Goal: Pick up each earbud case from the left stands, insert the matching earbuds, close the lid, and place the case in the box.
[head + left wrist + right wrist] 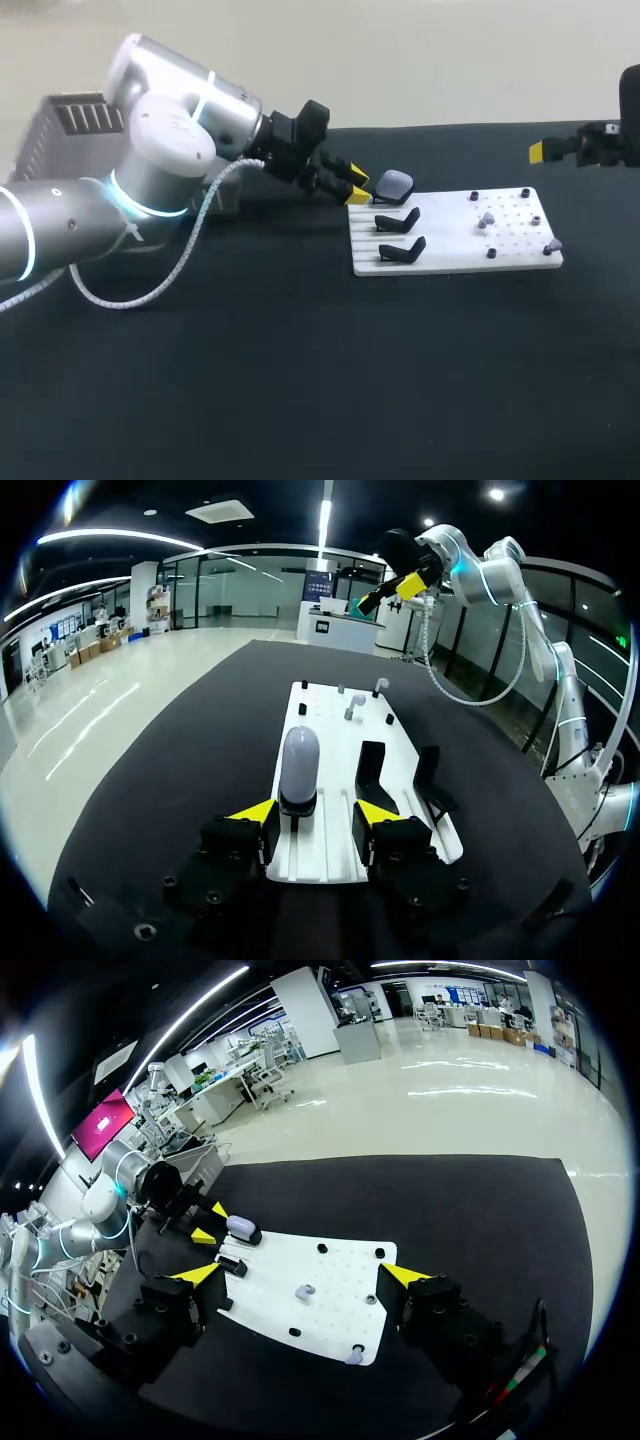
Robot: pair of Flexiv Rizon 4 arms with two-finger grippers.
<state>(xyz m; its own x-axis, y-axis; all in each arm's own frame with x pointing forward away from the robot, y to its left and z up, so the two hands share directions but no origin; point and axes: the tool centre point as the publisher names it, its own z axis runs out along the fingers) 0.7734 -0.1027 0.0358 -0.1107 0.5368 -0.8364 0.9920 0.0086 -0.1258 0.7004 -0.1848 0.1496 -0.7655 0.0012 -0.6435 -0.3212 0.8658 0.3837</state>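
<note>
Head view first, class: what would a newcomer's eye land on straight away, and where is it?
The open left gripper sits right at a pale grey earbud case, which stands on the far stand of the white board. Two black stands nearer the camera are empty. The right gripper, also open, hangs beyond the board's right end.

I see bare counter (pixel 300 380) open in front of the white board (pixel 450 262), while two empty black stands (pixel 398 218) crowd the near side of the earbud case (pixel 396 184).

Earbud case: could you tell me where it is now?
In the head view, the earbud case sits on the white board's far left corner, just ahead of the left gripper.
</note>
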